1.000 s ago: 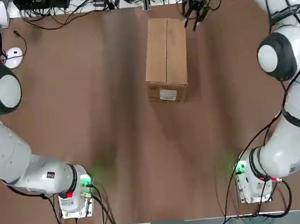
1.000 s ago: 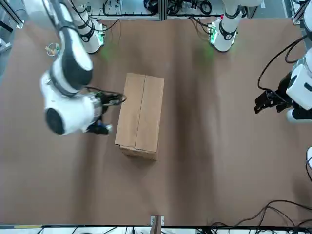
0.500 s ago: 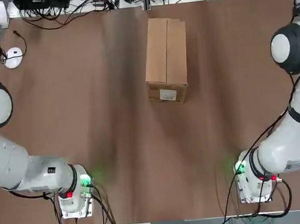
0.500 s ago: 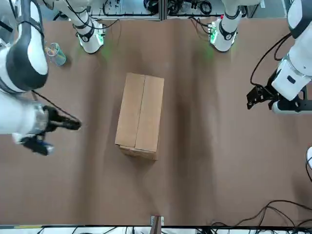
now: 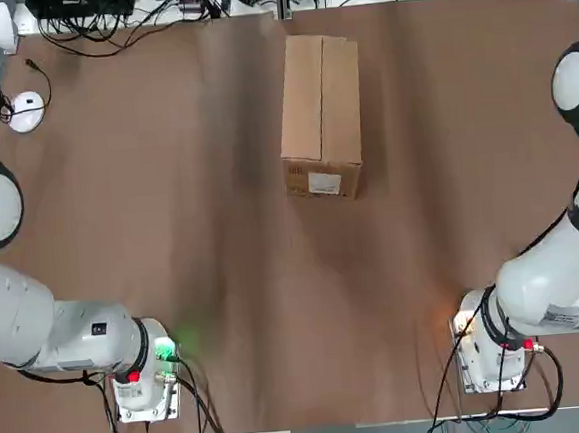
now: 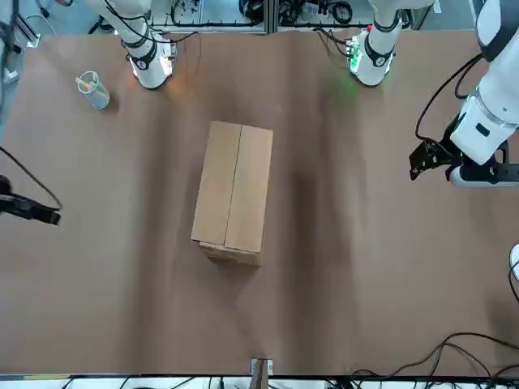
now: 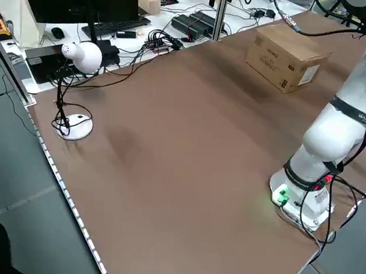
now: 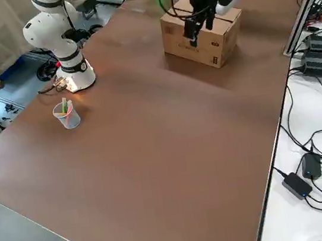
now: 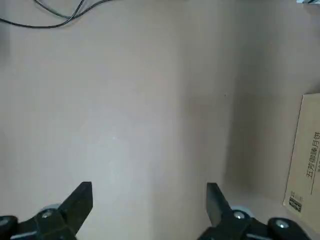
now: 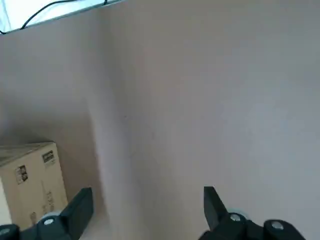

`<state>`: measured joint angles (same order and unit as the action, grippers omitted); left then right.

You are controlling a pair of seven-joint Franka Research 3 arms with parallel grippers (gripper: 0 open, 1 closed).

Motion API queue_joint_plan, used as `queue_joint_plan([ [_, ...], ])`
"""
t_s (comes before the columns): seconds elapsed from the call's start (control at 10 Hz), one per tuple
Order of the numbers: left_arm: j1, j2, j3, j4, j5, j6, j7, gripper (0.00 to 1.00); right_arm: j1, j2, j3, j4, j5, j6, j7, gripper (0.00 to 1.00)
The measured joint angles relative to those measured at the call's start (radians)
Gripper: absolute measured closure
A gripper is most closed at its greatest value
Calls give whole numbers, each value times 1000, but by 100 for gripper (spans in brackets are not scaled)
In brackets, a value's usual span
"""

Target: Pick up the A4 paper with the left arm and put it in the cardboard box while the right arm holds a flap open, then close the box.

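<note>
The cardboard box lies on the brown table toward its far edge, top flaps shut flat, with a white label on the end facing the arm bases. It also shows as the box from the front. The A4 paper is out of view. My left gripper hangs above the table well to the box's left. Its own view shows the gripper open and empty, with the box at the side. My right gripper is far to the box's right; it is open and empty.
A clear cup with pens stands near the right arm's base. A white desk lamp stands on the table's far left corner, and several cables sit past the far edge. The left arm's base is at the near left.
The right gripper has left the box's far right corner, swung out to the robot's right beyond the top view, and opened. The left gripper shifted slightly toward the box.
</note>
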<state>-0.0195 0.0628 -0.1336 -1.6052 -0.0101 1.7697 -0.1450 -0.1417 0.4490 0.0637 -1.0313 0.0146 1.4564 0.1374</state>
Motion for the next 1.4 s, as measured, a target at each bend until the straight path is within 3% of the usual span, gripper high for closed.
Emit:
queue_joint_plan([
  [0.3, 2, 15, 5, 2, 0, 10, 0, 0, -14, -66, 5, -86, 0, 45, -18, 4],
  [0.6, 4, 23, 6, 6, 0, 11, 0, 0, -14, -235, 9, -333, 1, 181, -18, 4],
  [0.8, 4, 25, 6, 7, 0, 11, 2, 0, -13, -332, 17, -439, 2, 199, -16, 3],
  [1.0, 4, 31, 7, 11, 1, 13, 17, 0, -13, -379, 21, -460, 2, 174, -16, 3],
  [1.4, -4, 33, 5, 36, 18, 14, 47, 0, -5, -391, 26, -476, 2, 117, -100, 4],
])
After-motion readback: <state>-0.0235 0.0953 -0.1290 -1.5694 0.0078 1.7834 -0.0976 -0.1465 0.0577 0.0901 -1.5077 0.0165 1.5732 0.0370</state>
